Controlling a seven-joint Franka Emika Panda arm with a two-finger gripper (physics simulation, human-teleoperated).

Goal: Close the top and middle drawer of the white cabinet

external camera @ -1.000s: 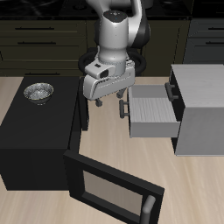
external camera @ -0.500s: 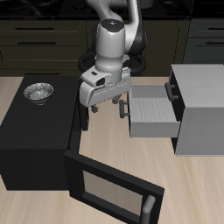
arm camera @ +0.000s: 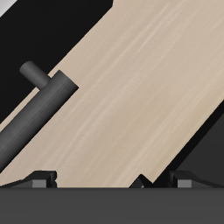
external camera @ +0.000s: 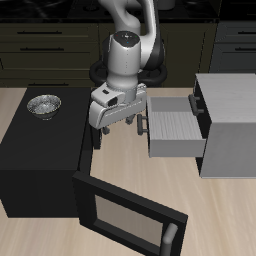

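Nearest the desk's front edge, the black box's windowed door hangs open. Behind it, the black box carries a small metal bowl. The gripper hovers over bare desk with its fingers spread, grasping nothing, near the pulled-out drawer of the white cabinet. In the wrist view a dark bar handle shows above the wood.
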